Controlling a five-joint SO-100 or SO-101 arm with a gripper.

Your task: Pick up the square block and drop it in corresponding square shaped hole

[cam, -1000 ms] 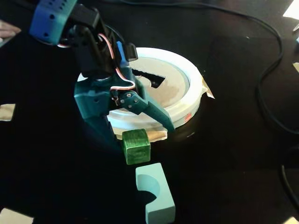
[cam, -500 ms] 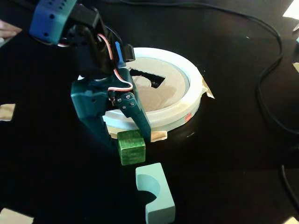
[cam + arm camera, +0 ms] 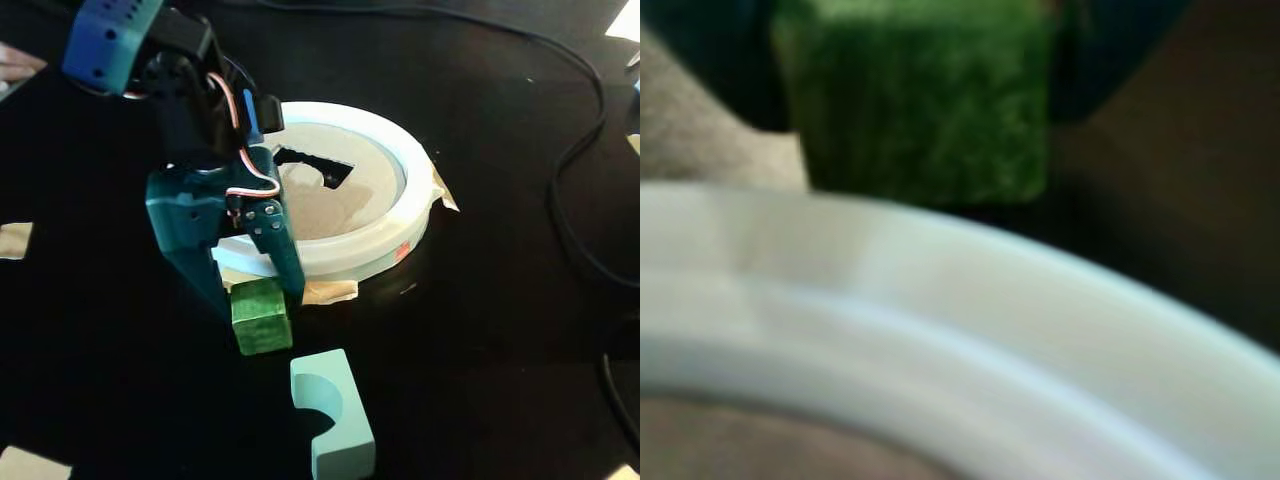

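The square block point(image 3: 260, 315), a dark green streaky cube, sits between the teal fingers of my gripper point(image 3: 256, 298), just in front of the round board's white rim point(image 3: 400, 215). In the wrist view the block point(image 3: 920, 110) fills the gap between the two dark jaws of the gripper point(image 3: 915, 50), which press on both its sides. Whether it rests on the black table or hangs just above it, I cannot tell. The square shaped hole is partly hidden; only part of its dark opening shows in the tan board.
A pale teal block with a semicircular notch point(image 3: 332, 415) lies close in front of the cube. Black cables point(image 3: 575, 200) run along the right side. Tan paper scraps point(image 3: 14, 240) lie at the left edge. The white rim point(image 3: 970, 320) crosses the wrist view.
The open jaws have closed on the green cube. Gripper and cube have shifted a little to the left, away from the teal notched block.
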